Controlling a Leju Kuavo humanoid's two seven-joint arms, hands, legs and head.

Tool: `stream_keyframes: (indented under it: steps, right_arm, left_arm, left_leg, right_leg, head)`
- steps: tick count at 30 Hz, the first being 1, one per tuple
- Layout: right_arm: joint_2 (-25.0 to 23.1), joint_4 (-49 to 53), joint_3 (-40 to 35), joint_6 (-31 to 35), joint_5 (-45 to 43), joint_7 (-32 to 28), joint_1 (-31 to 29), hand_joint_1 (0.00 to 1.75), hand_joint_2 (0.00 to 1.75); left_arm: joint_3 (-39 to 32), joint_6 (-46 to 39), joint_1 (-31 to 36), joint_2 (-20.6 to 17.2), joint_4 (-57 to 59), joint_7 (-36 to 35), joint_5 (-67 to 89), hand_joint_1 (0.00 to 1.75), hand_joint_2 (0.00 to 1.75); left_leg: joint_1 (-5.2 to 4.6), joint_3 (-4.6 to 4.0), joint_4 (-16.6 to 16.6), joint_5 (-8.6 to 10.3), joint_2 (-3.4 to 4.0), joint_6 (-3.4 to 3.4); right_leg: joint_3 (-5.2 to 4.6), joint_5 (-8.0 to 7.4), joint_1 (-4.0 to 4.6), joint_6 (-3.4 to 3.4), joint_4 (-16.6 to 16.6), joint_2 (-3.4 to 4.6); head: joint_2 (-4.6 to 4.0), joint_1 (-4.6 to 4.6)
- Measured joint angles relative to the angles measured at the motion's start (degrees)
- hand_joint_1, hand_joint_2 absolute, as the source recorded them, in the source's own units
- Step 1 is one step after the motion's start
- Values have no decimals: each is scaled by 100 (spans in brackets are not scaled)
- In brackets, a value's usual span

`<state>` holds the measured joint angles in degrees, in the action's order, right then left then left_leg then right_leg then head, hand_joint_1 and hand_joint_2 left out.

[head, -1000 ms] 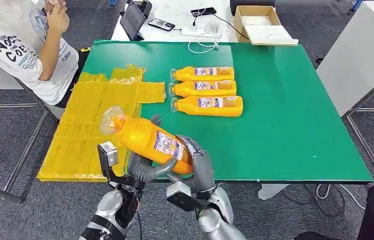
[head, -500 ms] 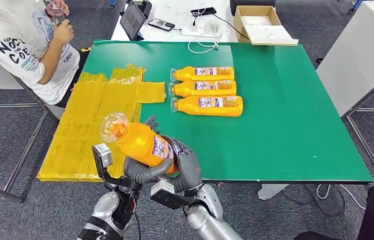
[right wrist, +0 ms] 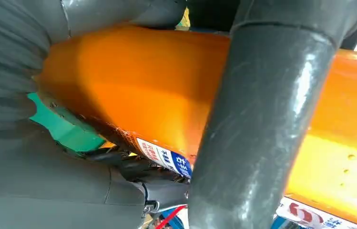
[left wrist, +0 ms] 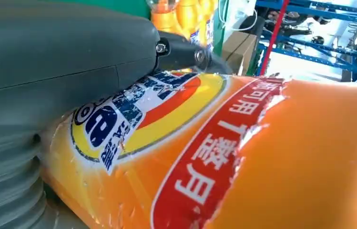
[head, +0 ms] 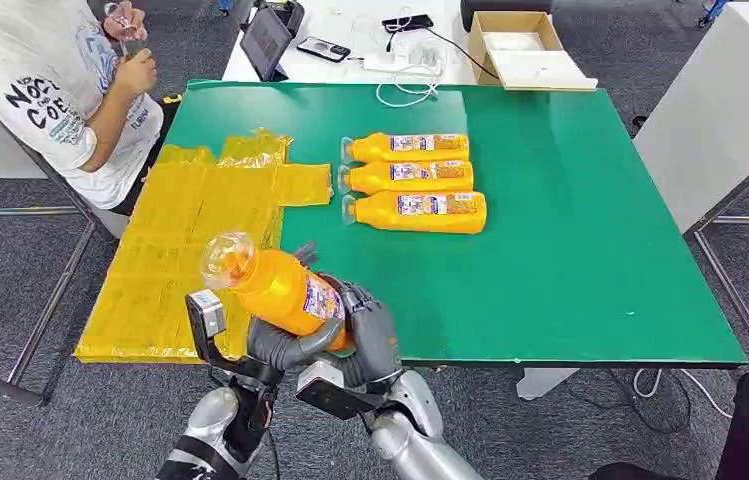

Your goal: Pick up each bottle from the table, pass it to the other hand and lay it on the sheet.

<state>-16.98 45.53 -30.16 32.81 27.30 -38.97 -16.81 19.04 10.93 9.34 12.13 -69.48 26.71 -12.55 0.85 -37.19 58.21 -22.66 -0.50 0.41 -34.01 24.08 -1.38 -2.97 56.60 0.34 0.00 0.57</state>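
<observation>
Head view: we see the left hand (head: pixel 285 343) and right hand (head: pixel 368 335) both clasping one orange bottle (head: pixel 275 285), tilted above the green bench (head: pixel 570 230) front edge, beside the yellow sheet (head: pixel 190 235). Left wrist view: bottle label (left wrist: pixel 167 143) against the palm. Right wrist view: fingers (right wrist: pixel 257 124) wrap the bottle.

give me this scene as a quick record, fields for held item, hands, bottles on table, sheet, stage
held item: orange bottle, tilted, clear cap end toward the sheet
left robot hand: grips the bottle from below
right robot hand: grips the bottle's base end
bottles on table: three bottles lying side by side on the green table
sheet: yellow sheet bears no bottle
stage: handover, both hands on the bottle
</observation>
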Motion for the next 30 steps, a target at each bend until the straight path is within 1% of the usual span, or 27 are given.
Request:
stream_keyframes:
  steps: [8,9,10,16,21,25,28,30]
  right_arm:
    - [-15,-37,-13,-4,0,6,3,175,175]
    - [-15,-39,-20,-4,0,9,3,3,175]
    - [-15,-42,-24,-4,0,17,3,0,0]
    - [-18,-120,-92,-18,133,188,13,0,0]
    - [-15,40,-118,-302,-31,234,106,0,0]
    - [11,378,-118,-426,-94,308,228,0,0]
    - [26,669,-111,-479,-306,249,376,0,0]
    - [74,1072,-90,-529,-419,236,544,0,0]
  left_arm:
    - [-22,-42,-5,0,0,28,4,175,175]
    - [-24,-48,-6,0,0,28,7,175,175]
    - [-26,-55,-6,0,0,31,7,175,175]
    - [-68,-120,-7,0,-2,39,55,175,175]
    - [-66,-836,-28,4,-116,278,755,175,175]
    - [-66,-1047,-38,9,-245,332,960,175,175]
    - [-70,-1885,-37,37,-317,566,1653,175,175]
    - [-74,-2311,-27,46,-385,638,1979,175,175]
  left_leg:
    - [0,0,0,0,0,0]
    - [0,0,0,0,0,0]
    - [0,0,0,0,0,0]
    - [0,0,0,0,0,0]
    - [0,0,0,0,0,0]
    - [0,0,0,0,1,0]
    - [-1,0,0,0,-1,0]
    - [0,-2,0,0,-4,0]
  right_leg:
    - [0,0,0,0,0,0]
    - [0,0,0,0,0,0]
    - [0,0,0,0,0,0]
    - [0,0,0,0,0,0]
    - [-1,0,0,0,0,0]
    - [-1,0,0,0,0,0]
    - [-1,0,0,0,0,0]
    - [0,0,0,0,0,-1]
  head:
    - [0,2]
    - [0,2]
    - [0,2]
    - [0,0]
    - [0,2]
    - [0,2]
    - [0,0]
    - [0,4]
